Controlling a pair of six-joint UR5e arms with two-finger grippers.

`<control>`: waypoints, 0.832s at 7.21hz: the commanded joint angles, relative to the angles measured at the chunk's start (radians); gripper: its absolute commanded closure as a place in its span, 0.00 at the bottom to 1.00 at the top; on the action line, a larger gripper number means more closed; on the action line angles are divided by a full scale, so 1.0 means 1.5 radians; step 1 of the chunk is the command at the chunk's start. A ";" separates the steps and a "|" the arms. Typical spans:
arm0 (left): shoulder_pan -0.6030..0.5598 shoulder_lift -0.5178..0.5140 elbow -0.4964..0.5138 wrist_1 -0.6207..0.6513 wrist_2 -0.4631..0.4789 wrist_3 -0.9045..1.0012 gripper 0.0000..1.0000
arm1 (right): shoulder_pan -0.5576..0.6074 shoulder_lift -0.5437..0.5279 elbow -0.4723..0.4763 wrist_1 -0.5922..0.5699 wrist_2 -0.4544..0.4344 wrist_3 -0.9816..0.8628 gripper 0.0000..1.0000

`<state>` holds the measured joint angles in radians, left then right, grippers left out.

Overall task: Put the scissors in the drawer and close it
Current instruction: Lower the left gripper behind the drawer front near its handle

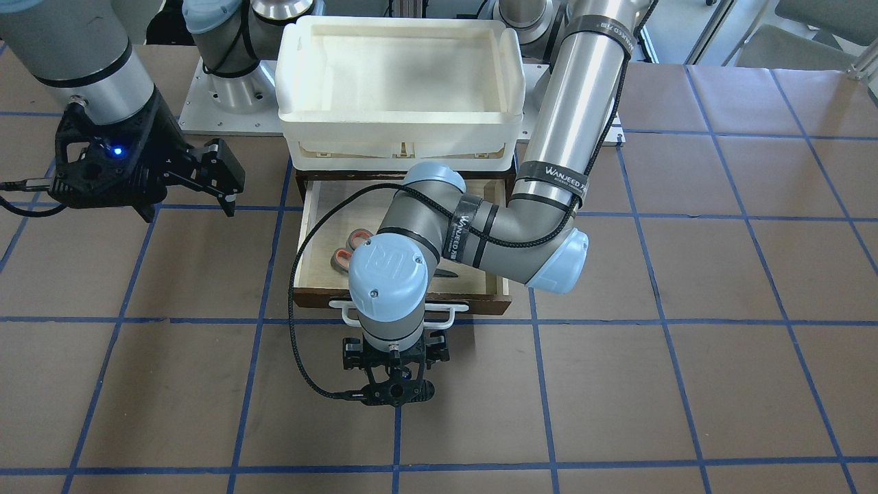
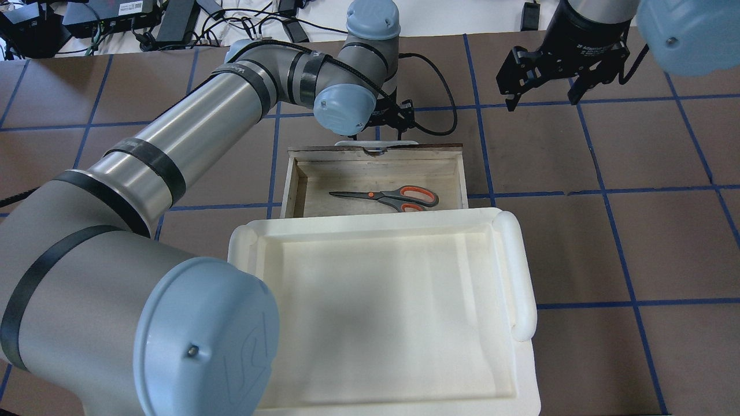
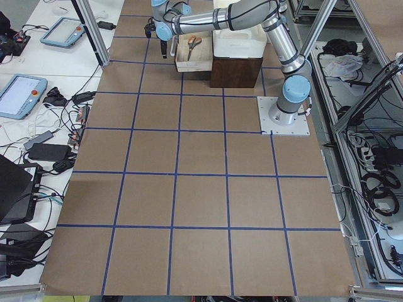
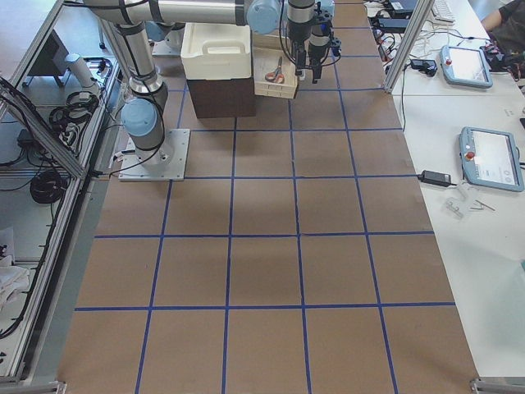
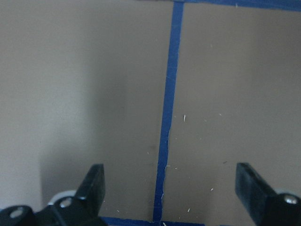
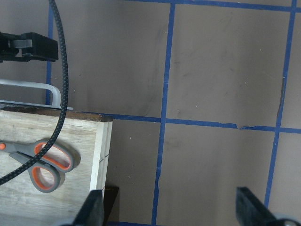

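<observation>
The scissors (image 2: 393, 196) lie flat inside the open drawer (image 2: 463, 173), handles toward the robot's right. They also show in the front-facing view (image 1: 348, 251) and the right wrist view (image 6: 45, 162). The drawer's dark front (image 1: 480, 302) carries a white bar handle (image 1: 454, 318). My left gripper (image 1: 396, 360) hangs just beyond that handle, pointing down at the table, open and empty (image 5: 171, 174). My right gripper (image 2: 543, 86) hovers off to the drawer's right side, open and empty (image 6: 171, 200).
A white foam tray (image 2: 520, 271) sits on the dark cabinet above the drawer. The left arm's elbow (image 1: 549, 261) hangs over the drawer and hides part of it. A black cable (image 1: 302, 357) loops beside the left wrist. Brown table with blue tape lines surrounds it.
</observation>
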<state>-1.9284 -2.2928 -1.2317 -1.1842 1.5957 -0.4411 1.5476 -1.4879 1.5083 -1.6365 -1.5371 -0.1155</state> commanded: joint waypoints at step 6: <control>-0.003 0.038 -0.003 -0.093 -0.027 -0.001 0.00 | 0.001 -0.003 0.002 0.000 0.000 -0.006 0.00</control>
<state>-1.9318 -2.2536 -1.2351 -1.3059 1.5625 -0.4422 1.5493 -1.4932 1.5109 -1.6368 -1.5382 -0.1244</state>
